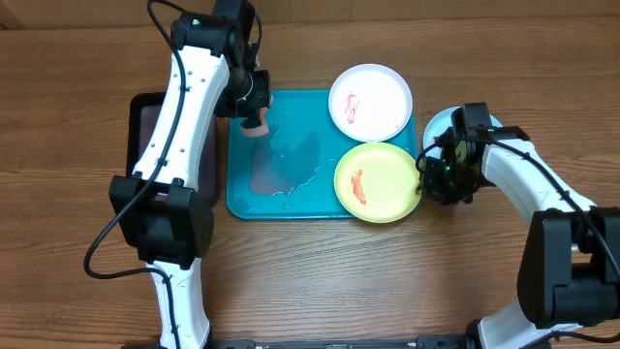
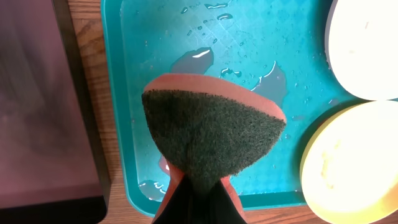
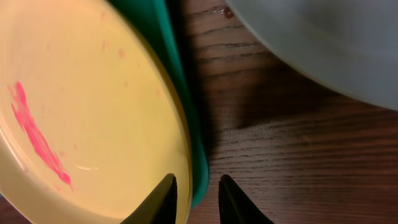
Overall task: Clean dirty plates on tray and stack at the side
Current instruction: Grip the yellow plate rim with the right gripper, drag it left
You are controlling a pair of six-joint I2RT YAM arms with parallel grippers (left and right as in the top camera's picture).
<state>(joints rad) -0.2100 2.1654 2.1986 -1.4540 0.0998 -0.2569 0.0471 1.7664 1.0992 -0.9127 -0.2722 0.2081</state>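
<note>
At the near table edge: bare brown wood grain is shown across the table [image 1: 77,252], and open wood is left to either side of the arm bases.
yellow-green plate [image 1: 376,181]: set in the near right corner of the tray [image 1: 300,145], its right edge overhanging the rim; a red-orange streak is carried near its middle.
right gripper [image 3: 196,182]: held at that plate's right edge with the fingers parted by a narrow gap. In the wrist view one finger is seen over the plate's rim and the other over the wood, with the tray's rim between them. Contact with the plate cannot be told.
tray surface: turquoise, laid at the table's middle; the left half is wetted with a film and beads of water.
black tray [image 1: 147,131]: laid just beside the turquoise rim on the left, a thin strip of wood being seen between; partly covered by the left arm.
light blue plate [image 1: 438,124]: placed on the wood off the tray's right side, partly hidden under the right arm, with dark wood shown between it and the yellow-green plate.
left gripper [image 2: 196,186]: pressed onto one end of the sponge [image 2: 211,130] — orange, with a dark green scouring face — over the tray's far left part.
white plate [image 1: 370,101]: set in the far right corner, faintly marked red; whether the yellow-green plate is touched cannot be told.
far edge: a band of open wood is seen beyond the tray's far rim.
</note>
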